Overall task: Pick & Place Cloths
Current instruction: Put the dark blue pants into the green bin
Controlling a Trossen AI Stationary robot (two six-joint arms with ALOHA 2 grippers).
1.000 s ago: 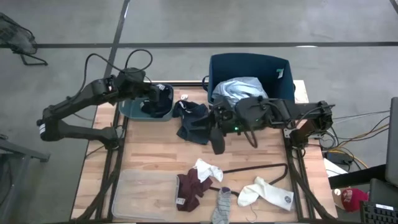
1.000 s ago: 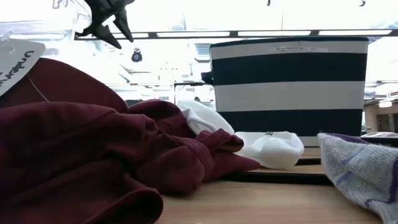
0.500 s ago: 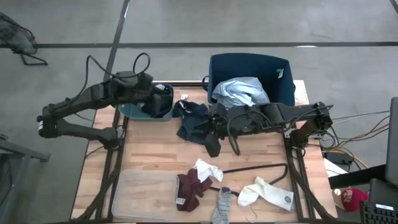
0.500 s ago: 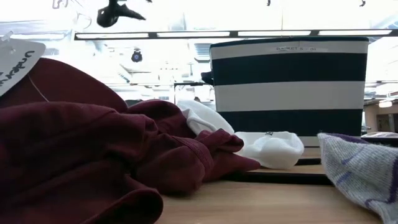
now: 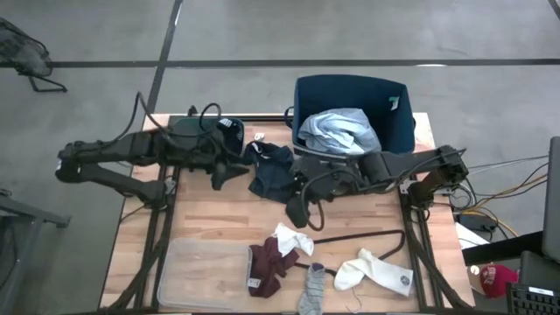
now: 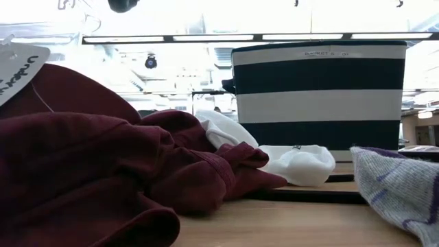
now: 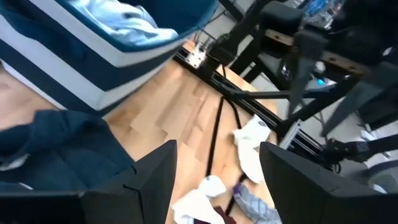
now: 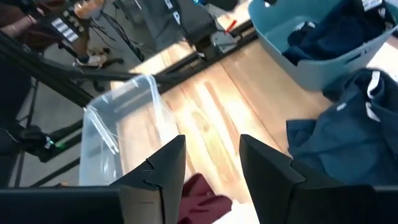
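Both grippers, left (image 5: pixel 229 171) and right (image 5: pixel 295 210), hung apart and empty flanking the navy clothes (image 5: pixel 271 172) mid-table; best descend squarely, pinching one thick fold.

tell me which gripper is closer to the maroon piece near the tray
Right. The right gripper hangs open just beyond the maroon piece, toward the basket. The left gripper, also open, sits farther off, beside the dark navy clothes.
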